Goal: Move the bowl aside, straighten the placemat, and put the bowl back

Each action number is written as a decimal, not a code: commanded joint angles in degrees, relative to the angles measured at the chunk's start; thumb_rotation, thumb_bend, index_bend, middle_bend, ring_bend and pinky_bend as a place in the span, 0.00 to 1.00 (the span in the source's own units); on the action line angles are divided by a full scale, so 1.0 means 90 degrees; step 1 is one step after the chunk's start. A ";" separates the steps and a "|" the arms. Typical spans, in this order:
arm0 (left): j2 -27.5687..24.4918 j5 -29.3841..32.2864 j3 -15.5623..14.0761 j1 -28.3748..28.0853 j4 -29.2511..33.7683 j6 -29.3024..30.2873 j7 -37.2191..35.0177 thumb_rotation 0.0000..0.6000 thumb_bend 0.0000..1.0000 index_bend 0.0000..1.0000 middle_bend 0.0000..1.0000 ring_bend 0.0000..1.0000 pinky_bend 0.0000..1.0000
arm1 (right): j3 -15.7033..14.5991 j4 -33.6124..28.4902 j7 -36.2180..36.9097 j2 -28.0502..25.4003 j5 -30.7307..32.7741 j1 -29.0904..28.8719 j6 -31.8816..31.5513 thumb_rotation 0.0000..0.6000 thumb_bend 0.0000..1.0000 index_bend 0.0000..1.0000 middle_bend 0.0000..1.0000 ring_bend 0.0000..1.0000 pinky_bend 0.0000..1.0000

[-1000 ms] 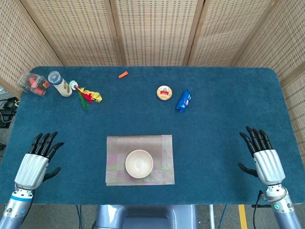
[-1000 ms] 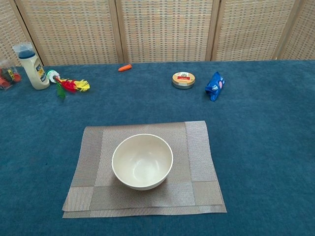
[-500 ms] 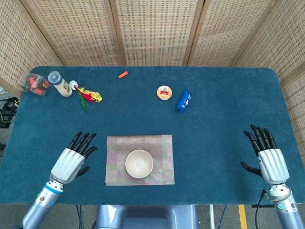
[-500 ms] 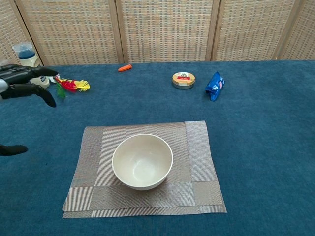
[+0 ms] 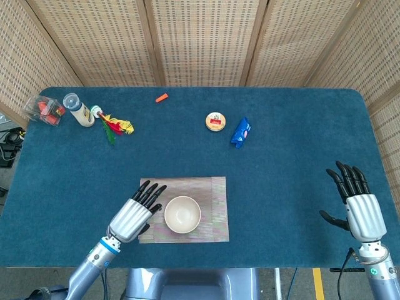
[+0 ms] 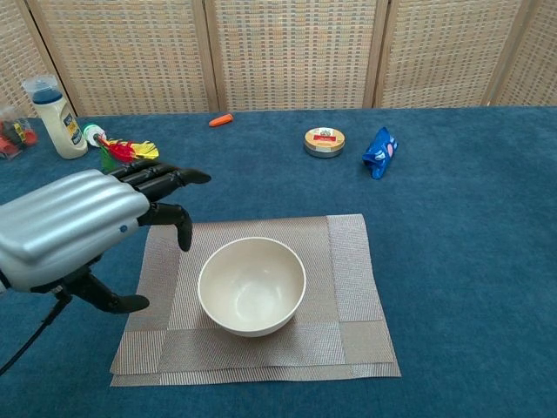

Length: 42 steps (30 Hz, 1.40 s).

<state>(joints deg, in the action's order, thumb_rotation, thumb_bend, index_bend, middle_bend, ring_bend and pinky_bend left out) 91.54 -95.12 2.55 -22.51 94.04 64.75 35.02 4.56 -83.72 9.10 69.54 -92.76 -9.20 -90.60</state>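
Two views: head first, then chest, with places given relative to the bowl.

Head view, bowl (image 5: 182, 214): cream-white, round and empty, it is sitting upright on the placemat, a little left of the mat's middle and toward the mat's near edge.
Head view, placemat (image 5: 215, 206): a grey-beige woven rectangle is lying under the bowl on the blue table (image 5: 287, 156); its near edge is showing a doubled, slightly offset layer.
Head view, left hand (image 5: 132, 217): it is hovering just left of the bowl over the mat's left edge, dark fingers extended and slightly apart, holding nothing.
Head view, right hand (image 5: 360, 209): it is sitting well to the right of the bowl near the table's edge, fingers spread and pointing away, empty.
Head view, far items: a round tin (image 5: 215, 121) and a blue packet (image 5: 240, 132) are lying beyond the bowl to its right; a white bottle (image 5: 79, 110) and a feathered toy (image 5: 114, 125) are lying beyond it to the far left.

Chest view, bowl (image 6: 251, 286): its smooth, pale inside is showing empty, and it is resting on the mat.
Chest view, placemat (image 6: 352, 279): its front left corner is showing two misaligned layers.
Chest view, left hand (image 6: 83, 228): silver-backed, it is filling the space left of the bowl, fingers parted with the thumb held apart below, not touching the bowl.
Chest view, right hand: out of frame.
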 commanded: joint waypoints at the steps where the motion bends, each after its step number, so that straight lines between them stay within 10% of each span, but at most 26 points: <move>1: 0.0231 0.0152 0.0019 -0.0105 -0.0126 -0.0144 0.0149 1.00 0.17 0.41 0.00 0.00 0.00 | 0.0011 0.0002 0.0028 -0.0010 0.0016 0.0004 0.0000 1.00 0.13 0.15 0.00 0.00 0.00; 18: 0.1122 0.0572 0.0084 -0.0510 -0.0854 -0.0551 0.0498 1.00 0.19 0.46 0.00 0.00 0.00 | 0.0027 0.0007 0.0113 -0.0014 -0.0003 0.0010 -0.0029 1.00 0.13 0.15 0.00 0.00 0.00; 35: 0.1350 0.0864 0.0019 -0.0683 -0.1007 -0.0597 0.0620 1.00 0.70 0.51 0.00 0.00 0.00 | 0.0069 0.0037 0.0343 -0.0051 -0.0004 0.0032 -0.0112 1.00 0.13 0.15 0.00 0.00 0.00; 42: 0.1270 0.0924 -0.0023 -0.0699 -0.0963 -0.0535 0.0610 1.00 0.73 0.53 0.00 0.00 0.00 | 0.0065 0.0037 0.0388 -0.0053 -0.0020 0.0033 -0.0119 1.00 0.13 0.15 0.00 0.00 0.00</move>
<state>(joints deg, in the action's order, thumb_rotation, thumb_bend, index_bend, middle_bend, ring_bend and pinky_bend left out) 102.98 -86.83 2.36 -28.80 85.38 59.91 40.52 5.15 -83.39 12.59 69.06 -92.94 -8.90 -91.67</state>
